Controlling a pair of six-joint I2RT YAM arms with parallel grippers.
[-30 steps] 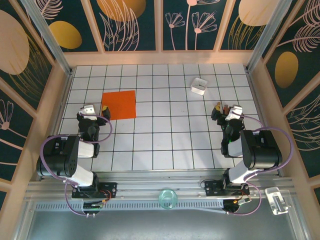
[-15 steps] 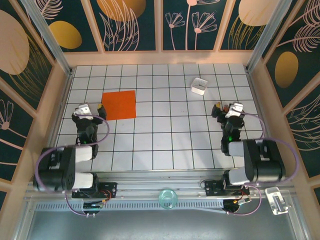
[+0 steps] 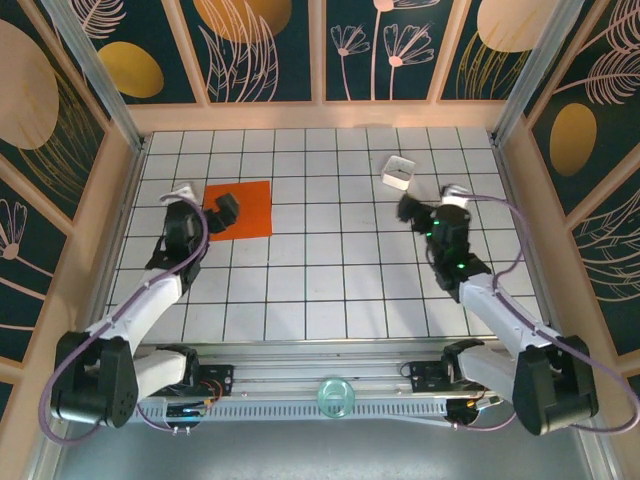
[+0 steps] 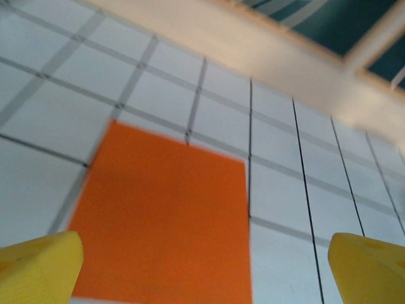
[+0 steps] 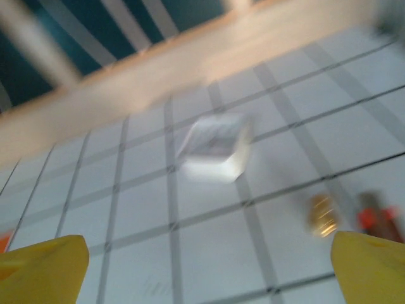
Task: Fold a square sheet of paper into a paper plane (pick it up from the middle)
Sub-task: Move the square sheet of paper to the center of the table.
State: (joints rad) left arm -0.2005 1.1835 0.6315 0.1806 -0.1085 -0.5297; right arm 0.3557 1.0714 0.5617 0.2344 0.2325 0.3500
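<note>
White gridded table [image 3: 330, 290]; orange paper [image 3: 252, 212]; teal walls [image 3: 280, 70]

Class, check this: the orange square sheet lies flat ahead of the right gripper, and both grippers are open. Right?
No: the square sheet of paper lies flat ahead of the left gripper, as the left wrist view shows. Both grippers are open.

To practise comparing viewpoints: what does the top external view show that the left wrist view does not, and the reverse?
Top external: the open right end effector and the small white box. Left wrist: the left end effector's yellow fingertips up close, spread wide. Both: the square sheet of paper lying flat and unfolded on the gridded table.
</note>
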